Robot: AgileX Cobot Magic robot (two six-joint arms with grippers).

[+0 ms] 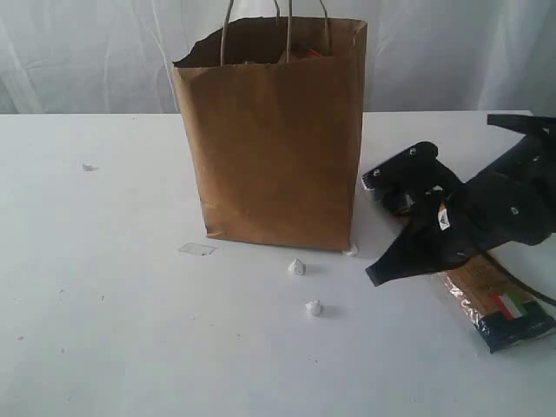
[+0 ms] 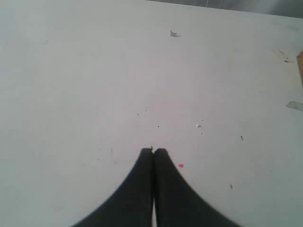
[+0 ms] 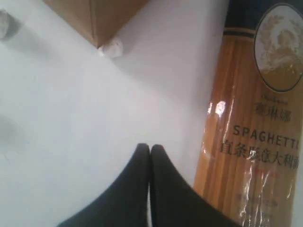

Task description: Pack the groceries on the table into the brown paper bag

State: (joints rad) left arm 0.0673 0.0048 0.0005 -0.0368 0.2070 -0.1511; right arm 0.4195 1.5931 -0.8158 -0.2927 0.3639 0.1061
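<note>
Beside the long spaghetti packet (image 3: 251,142), the right hand (image 3: 150,147) angles down, closed on nothing; left hand (image 2: 153,150) also closed, empty.

The white table (image 1: 104,347) bears the brown paper bag (image 1: 278,156), spaghetti packet (image 1: 491,295) and small crumbs (image 1: 297,267).

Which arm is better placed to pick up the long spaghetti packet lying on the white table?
Right. The right gripper, shut, sits close beside the long clear spaghetti packet. The left gripper, also shut, hangs over speckled white tabletop, with no packet in its view.
</note>
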